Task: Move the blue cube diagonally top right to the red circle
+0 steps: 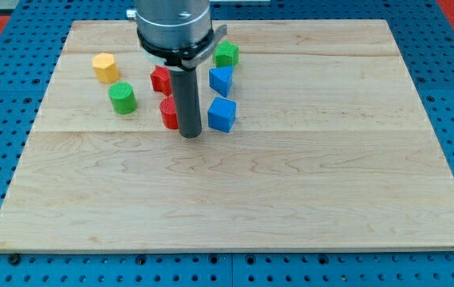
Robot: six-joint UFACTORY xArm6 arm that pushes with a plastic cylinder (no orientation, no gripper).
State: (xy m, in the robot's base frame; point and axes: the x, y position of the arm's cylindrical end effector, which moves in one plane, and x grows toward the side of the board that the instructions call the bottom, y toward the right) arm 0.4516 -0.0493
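No text, label, brand or number can be read on the board [290, 199], the blocks, or seemingly the arm.

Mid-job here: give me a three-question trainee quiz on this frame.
1. True or false: my tip sits left of the blue cube.
2. Which block lies nearest the view's left? A) yellow block B) green cylinder C) green block
3. Fill in: the rod partly hides the ___ circle.

Key: 1 true; 2 A; 3 red.
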